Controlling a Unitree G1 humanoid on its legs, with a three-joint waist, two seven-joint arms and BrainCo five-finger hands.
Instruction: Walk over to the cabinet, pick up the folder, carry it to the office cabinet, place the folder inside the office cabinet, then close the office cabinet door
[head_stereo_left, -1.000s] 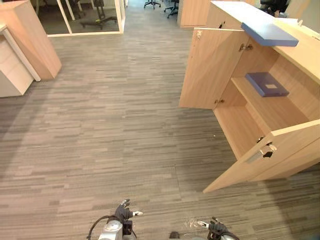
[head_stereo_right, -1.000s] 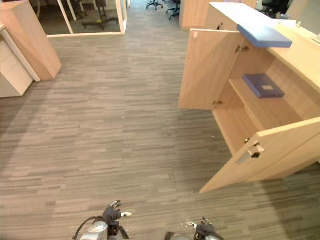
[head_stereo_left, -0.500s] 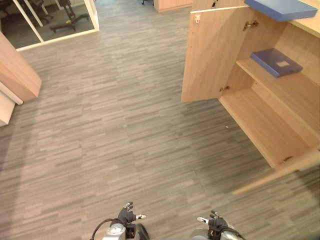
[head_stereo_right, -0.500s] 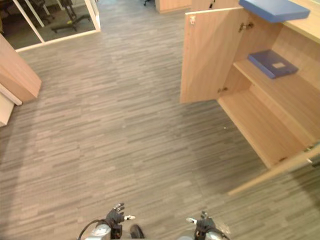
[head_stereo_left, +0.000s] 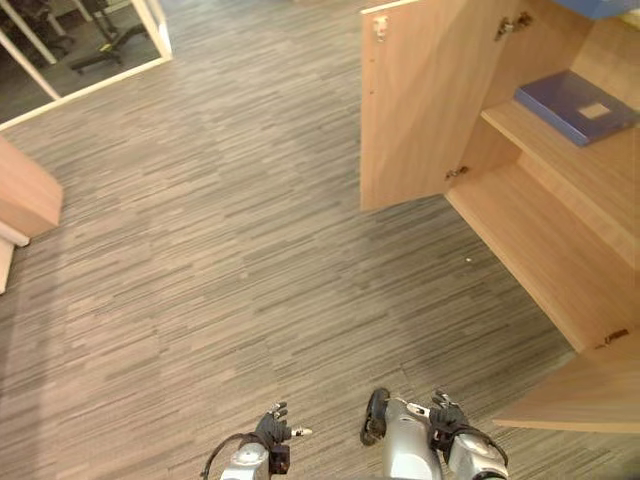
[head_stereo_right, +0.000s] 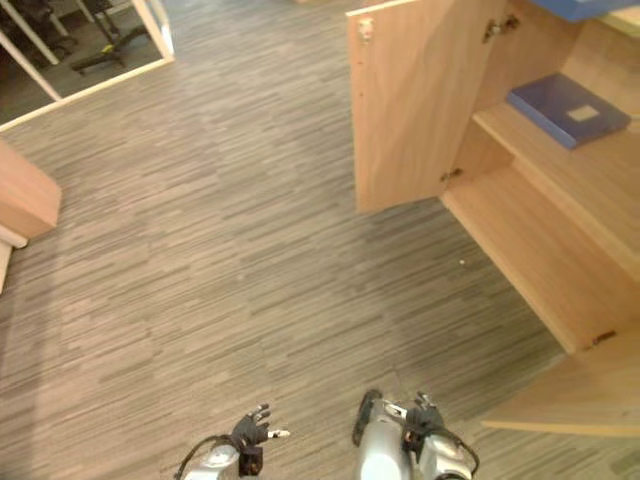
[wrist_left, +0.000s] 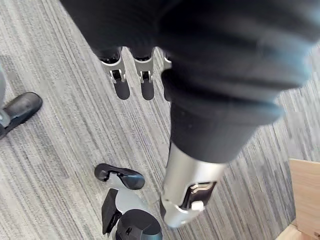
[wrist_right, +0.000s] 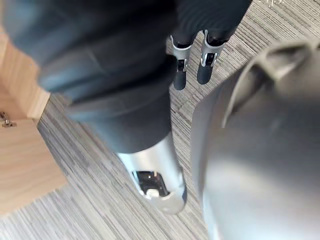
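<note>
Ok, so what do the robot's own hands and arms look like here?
The left hand and right hand each have a dark cover over back and wrist. The fingers are silver with rounded dark tips, and the thumb is silver too. The arms are silver-grey.

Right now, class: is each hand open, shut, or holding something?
Left hand: open, holding nothing.
Right hand: open, holding nothing.

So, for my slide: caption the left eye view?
Folder shelved in open cabinet; left hand, right hand empty.
</note>
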